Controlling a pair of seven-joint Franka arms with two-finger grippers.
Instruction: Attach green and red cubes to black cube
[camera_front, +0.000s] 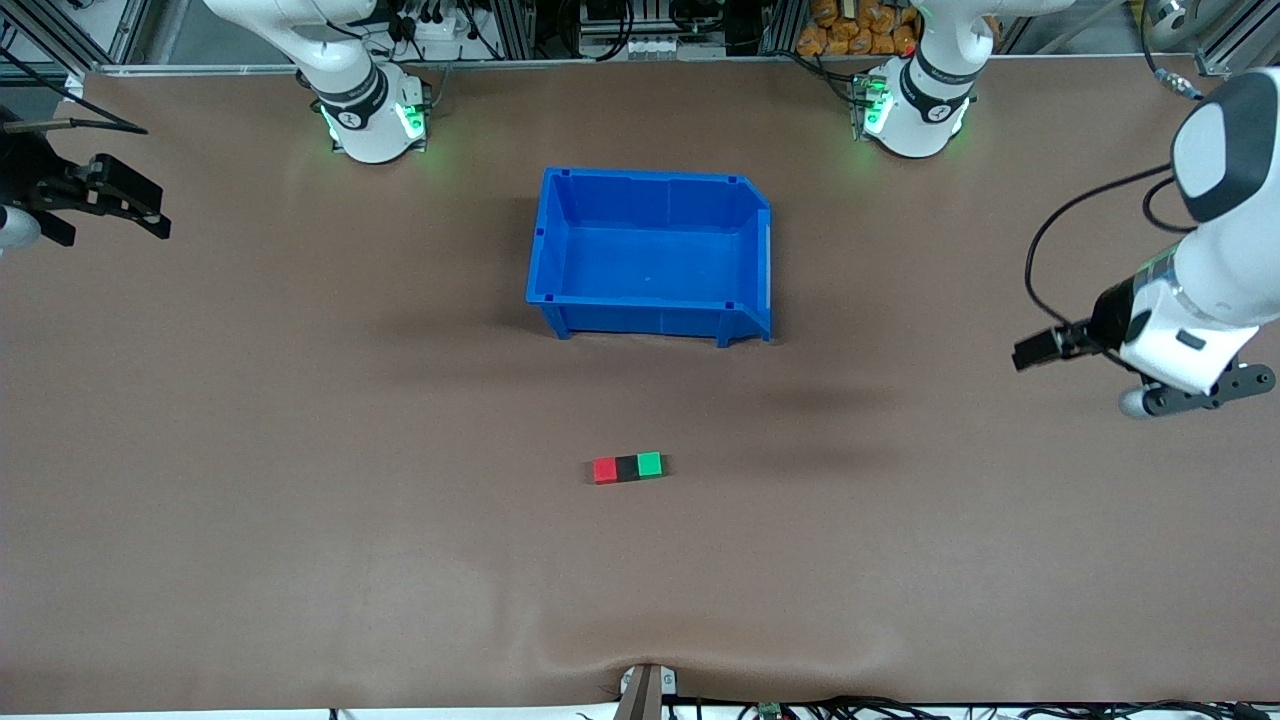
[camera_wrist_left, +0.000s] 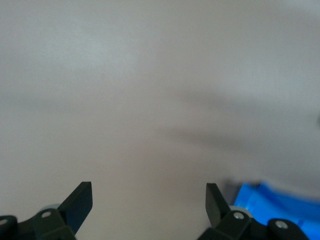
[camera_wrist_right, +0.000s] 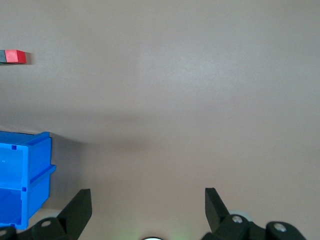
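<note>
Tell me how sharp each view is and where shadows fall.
Front view: sharp, evenly lit; soft shadows lie on the table nearer the camera than the blue bin, and the red cube, black cube and green cube read crisply. Left wrist view: blurred, the bin's corner smeared. Right wrist view: clearer, faint shadow band beside the bin.

I'm working in a robotics lab: a brown-covered table (camera_front: 300, 400), aluminium framing (camera_front: 560, 30) and cable bundles (camera_front: 440, 25) along its far edge by the arm bases.

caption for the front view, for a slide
Red cube, black cube and green cube joined in a row, nearer than the blue bin.
</note>
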